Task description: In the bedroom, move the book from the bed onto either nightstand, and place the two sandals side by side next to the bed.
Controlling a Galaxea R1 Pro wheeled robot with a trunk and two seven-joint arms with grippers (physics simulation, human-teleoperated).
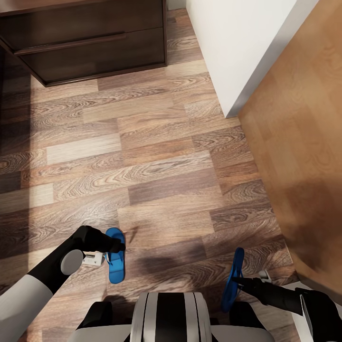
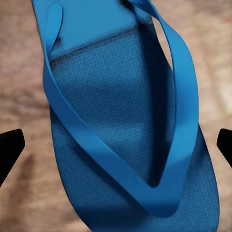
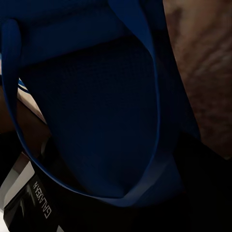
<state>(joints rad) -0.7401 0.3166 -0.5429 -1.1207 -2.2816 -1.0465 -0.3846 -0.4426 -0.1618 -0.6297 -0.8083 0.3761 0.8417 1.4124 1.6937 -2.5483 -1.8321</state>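
Observation:
One blue sandal (image 1: 115, 271) lies flat on the wood-plank floor, strap up. My left gripper (image 1: 115, 247) hovers just over it; in the left wrist view the sandal (image 2: 121, 121) spreads between the black fingertips (image 2: 9, 147), which stand wide apart and open. The other blue sandal (image 1: 233, 273) hangs on its edge above the floor, and my right gripper (image 1: 243, 283) is shut on it. Up close that sandal (image 3: 96, 106) looks dark blue. A dark brown nightstand (image 1: 90, 42) stands at the far left. The book and the bed are out of view.
A white wall corner (image 1: 228, 52) juts in at the upper right, with an orange-brown wooden surface (image 1: 304, 156) along the right side. Wood-plank floor (image 1: 142, 156) stretches between the nightstand and my base (image 1: 166, 316).

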